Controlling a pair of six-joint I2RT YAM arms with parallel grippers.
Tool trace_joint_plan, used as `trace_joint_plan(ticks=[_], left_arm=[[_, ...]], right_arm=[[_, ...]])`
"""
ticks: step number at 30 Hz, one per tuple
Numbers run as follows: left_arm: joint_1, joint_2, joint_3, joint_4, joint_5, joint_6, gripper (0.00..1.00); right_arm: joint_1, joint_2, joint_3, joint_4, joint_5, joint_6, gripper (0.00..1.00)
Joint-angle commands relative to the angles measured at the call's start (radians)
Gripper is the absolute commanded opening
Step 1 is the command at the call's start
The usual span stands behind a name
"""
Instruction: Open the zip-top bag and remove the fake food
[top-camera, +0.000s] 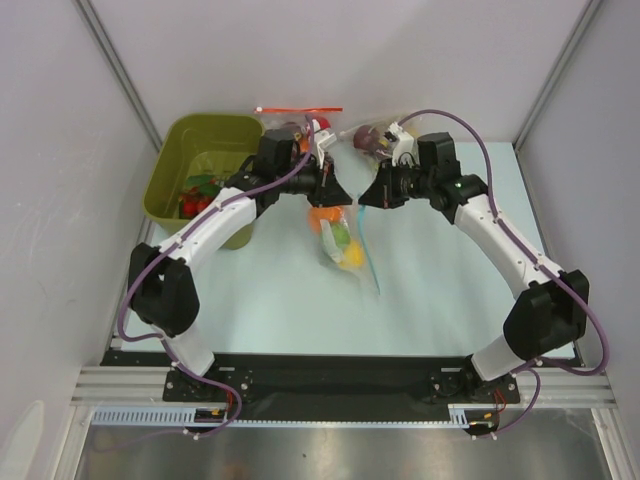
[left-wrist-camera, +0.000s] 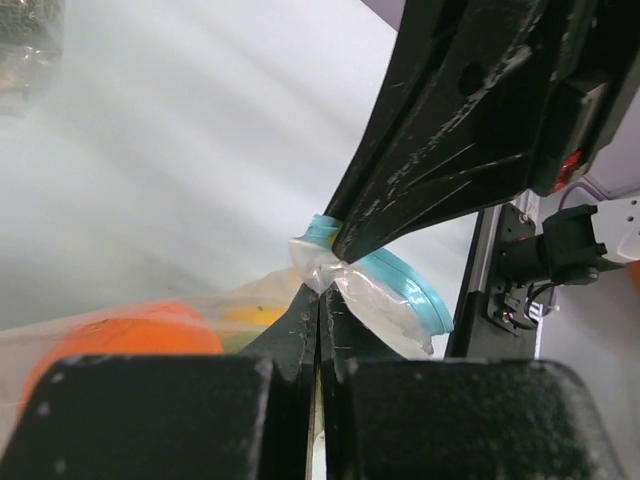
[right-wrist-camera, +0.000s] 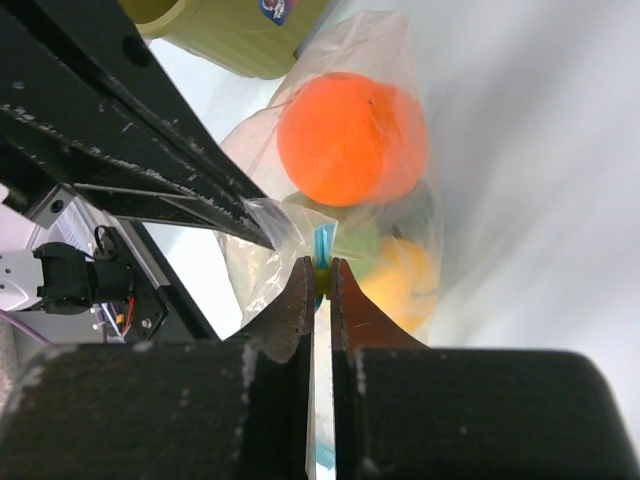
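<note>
Top: I see zip-top bag (top-camera: 340, 240) mid-tabletop (top-camera: 440, 300), fake food (top-camera: 347, 255) inside; left tool (top-camera: 338, 203) and right tool (top-camera: 362, 203) meet at its far edge; open tabletop nearer the bases, green bin (top-camera: 200, 160) far left; left wrist: left tool clamped on bag film beside blue zip strip (left-wrist-camera: 405, 285); right wrist: right tool pinched shut on zip edge, orange fruit (right-wrist-camera: 350, 135) just behind

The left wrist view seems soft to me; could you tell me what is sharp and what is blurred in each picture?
Left wrist: the zip strip is crisp, the orange fruit and table smear into streaks. Right wrist: the orange fruit is sharp through the bag, with small glints; the table is streaky. Top view: evenly lit, all in focus.
</note>
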Motion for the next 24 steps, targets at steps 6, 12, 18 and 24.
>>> trace_joint_plan(ticks=[6, 12, 18, 24], left_arm=[[0.019, -0.022, 0.034, 0.072, 0.035, 0.044, 0.45], [0.019, 0.004, 0.073, 0.071, 0.115, 0.055, 0.61], [0.018, 0.043, 0.111, 0.048, 0.201, 0.069, 0.63], [0.004, 0.055, 0.123, 0.038, 0.246, 0.081, 0.63]], right_arm=[[-0.012, -0.053, -0.006, -0.028, -0.068, 0.010, 0.00], [-0.020, -0.052, -0.009, -0.021, -0.120, 0.013, 0.00], [-0.066, -0.075, -0.013, 0.018, -0.200, 0.043, 0.00], [-0.101, -0.086, -0.010, 0.047, -0.252, 0.062, 0.00]])
